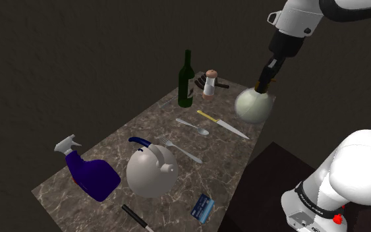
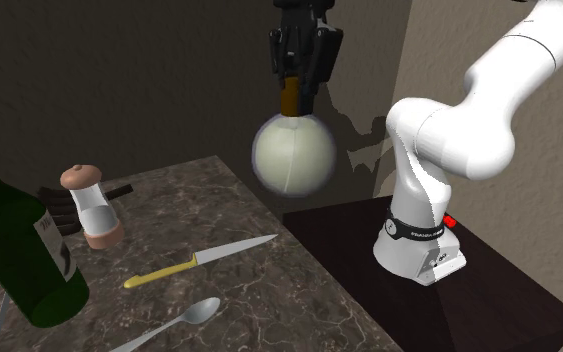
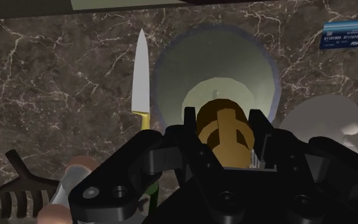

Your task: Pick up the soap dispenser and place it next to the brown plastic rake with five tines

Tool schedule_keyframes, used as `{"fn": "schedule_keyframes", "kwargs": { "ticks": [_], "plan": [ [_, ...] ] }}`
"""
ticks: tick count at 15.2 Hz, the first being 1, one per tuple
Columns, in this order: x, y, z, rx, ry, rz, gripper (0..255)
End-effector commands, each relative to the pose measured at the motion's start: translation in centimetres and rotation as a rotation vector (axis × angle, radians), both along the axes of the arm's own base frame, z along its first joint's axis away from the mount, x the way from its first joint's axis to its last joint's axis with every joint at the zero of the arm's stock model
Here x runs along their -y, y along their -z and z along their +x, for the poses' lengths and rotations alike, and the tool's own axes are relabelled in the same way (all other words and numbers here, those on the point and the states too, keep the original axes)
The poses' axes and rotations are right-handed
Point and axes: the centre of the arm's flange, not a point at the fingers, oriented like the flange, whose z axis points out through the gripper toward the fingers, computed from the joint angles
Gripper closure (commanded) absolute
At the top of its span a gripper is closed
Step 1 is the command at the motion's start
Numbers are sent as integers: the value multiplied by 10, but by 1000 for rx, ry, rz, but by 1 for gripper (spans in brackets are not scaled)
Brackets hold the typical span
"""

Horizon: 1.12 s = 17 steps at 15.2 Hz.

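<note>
Soap dispenser point(image 1: 254, 105), round pale body w/ brown pump neck: hangs off the marble tabletop point(image 1: 144, 125), over its stand-side edge, approx. above knife point(image 1: 223, 123) tip. Gripper point(image 2: 292, 95) fingers clamped on the neck. Dark rake point(image 1: 199, 82) lies at the far end behind shaker point(image 1: 209, 84); dispenser near it, not beside.

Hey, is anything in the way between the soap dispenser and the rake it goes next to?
Partly. The gripper holds the soap dispenser above the table. A white shaker stands right in front of the rake, on the dispenser's side, the green bottle close by. Coming in at the rake's handle end would likely avoid both.
</note>
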Motion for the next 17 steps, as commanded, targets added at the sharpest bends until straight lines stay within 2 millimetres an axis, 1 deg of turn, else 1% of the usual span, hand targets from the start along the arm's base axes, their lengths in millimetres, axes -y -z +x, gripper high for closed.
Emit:
{"fn": "schedule_keyframes", "kwargs": {
  "ticks": [1, 5, 6, 17],
  "plan": [
    [0, -11, 0, 0, 0, 0, 255],
    [0, -32, 0, 0, 0, 0, 255],
    [0, -34, 0, 0, 0, 0, 255],
    [131, -34, 63, 0, 0, 0, 255]
  ]
}}
